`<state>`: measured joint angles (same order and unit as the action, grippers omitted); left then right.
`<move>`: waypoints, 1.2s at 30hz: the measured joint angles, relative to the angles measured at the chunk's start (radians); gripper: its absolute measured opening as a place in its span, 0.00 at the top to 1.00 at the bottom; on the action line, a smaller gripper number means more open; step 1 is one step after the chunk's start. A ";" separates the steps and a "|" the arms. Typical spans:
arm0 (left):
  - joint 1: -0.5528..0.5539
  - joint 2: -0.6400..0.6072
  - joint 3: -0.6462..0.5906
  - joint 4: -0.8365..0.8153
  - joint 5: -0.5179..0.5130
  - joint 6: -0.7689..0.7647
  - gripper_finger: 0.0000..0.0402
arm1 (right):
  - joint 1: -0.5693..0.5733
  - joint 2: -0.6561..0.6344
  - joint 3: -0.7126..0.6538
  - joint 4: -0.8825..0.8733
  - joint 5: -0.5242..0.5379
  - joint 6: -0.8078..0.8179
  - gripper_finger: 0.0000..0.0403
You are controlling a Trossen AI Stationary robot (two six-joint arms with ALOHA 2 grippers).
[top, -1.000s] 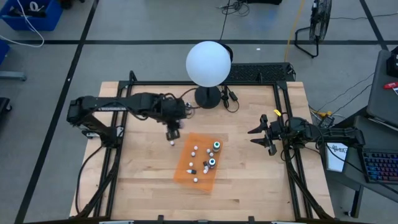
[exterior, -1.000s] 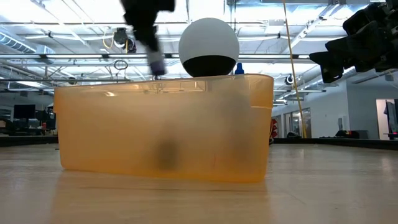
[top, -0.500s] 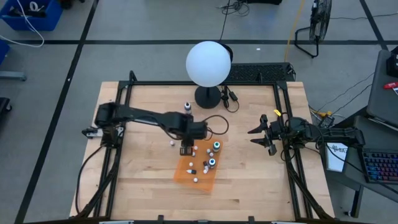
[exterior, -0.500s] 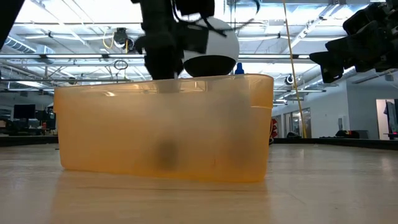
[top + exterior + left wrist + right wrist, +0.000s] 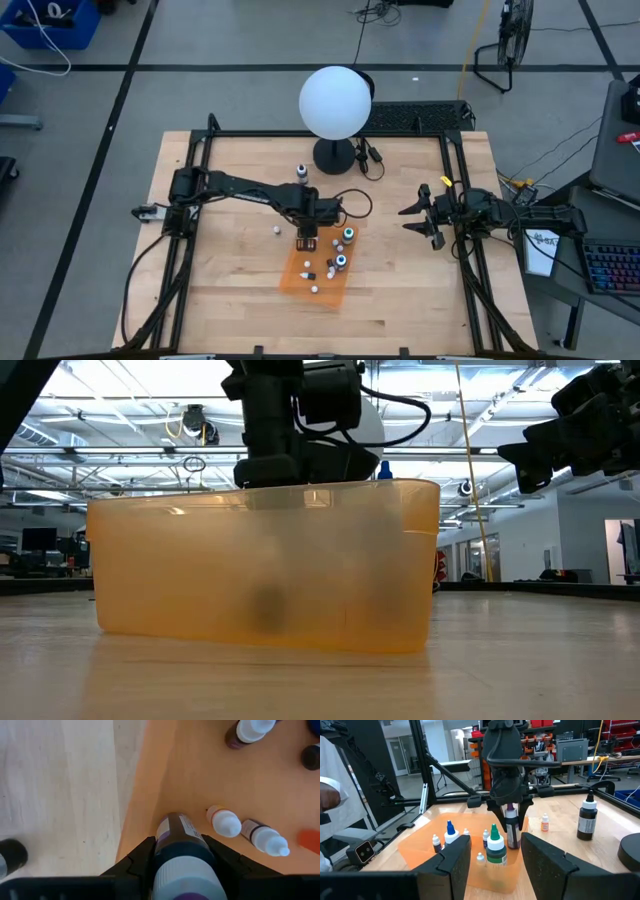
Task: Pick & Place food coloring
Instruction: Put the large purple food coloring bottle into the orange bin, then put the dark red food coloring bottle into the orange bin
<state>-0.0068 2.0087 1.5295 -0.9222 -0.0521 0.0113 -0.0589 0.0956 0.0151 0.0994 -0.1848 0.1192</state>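
High view: left gripper (image 5: 306, 238) at centre frame over orange bin (image 5: 296, 275) upper edge, fingers clamped on dark white-capped bottle (image 5: 176, 837). Release risk judged: bottle near bin rim, could tip or land outside. Right gripper (image 5: 425, 215) parked at right, fingers part open, empty.

1. Seen only as a dim dark smear through the cloudy wall of the orange bin (image 5: 265, 575) in the low view; bottles inside not countable there.
2. Cut off by the bottom edge of the left wrist view: the held bottle (image 5: 182, 851), cap only partly shown; label print too blurred to read.
3. Too small from above to sort by colour: whitish bottles (image 5: 314, 290) in the bin.
4. Cropped at the right wrist view's side edge: a person's hand (image 5: 330, 797), blurred.
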 joint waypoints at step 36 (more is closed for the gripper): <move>-0.084 -0.341 -0.429 -0.045 -0.062 -0.254 0.19 | 0.000 0.000 0.000 0.000 0.000 0.000 0.59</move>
<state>-0.0912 1.6676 1.1001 -0.9673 -0.1139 -0.2432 -0.0590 0.0959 0.0151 0.0998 -0.1849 0.1192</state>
